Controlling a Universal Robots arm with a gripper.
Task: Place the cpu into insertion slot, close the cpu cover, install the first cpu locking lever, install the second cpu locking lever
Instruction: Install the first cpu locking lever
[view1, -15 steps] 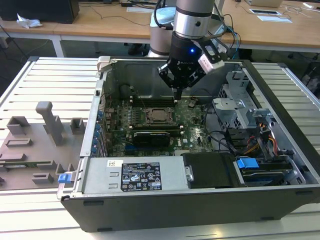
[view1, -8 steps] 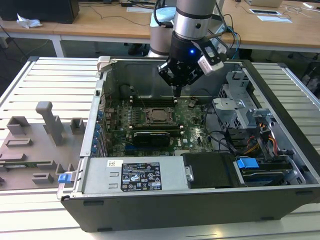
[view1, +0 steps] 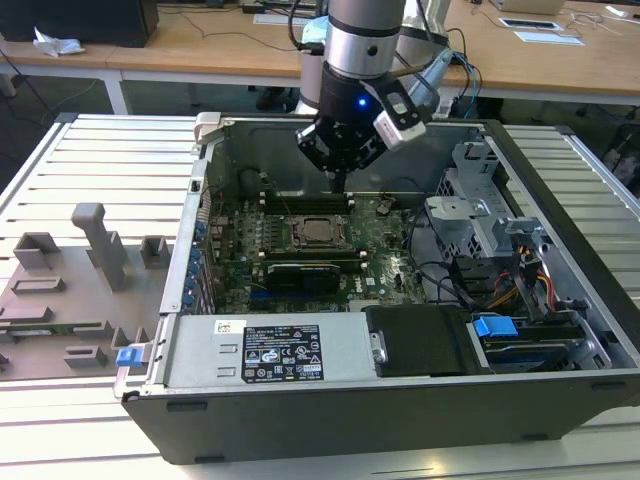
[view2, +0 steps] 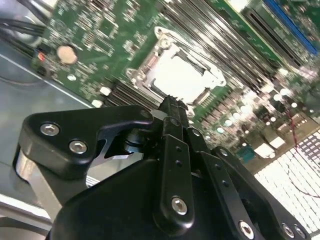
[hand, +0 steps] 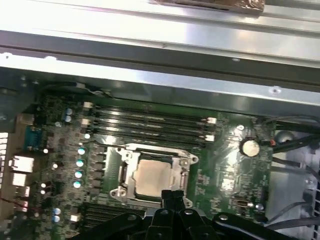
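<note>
The cpu lies flat in the insertion slot on the green board, its silver-grey top showing in both wrist views. The cpu cover, a silver frame, lies down around the chip. My gripper hangs inside the open case, above and just behind the socket in the exterior view. Its black fingertips are pressed together with nothing between them, and they sit by the socket's edge in both wrist views. I cannot tell how the locking levers stand.
Long black memory slots run beside the socket. A black card stands in front of it, then the power supply. A drive cage and cables fill the exterior view's right. Grey fixtures stand outside the case.
</note>
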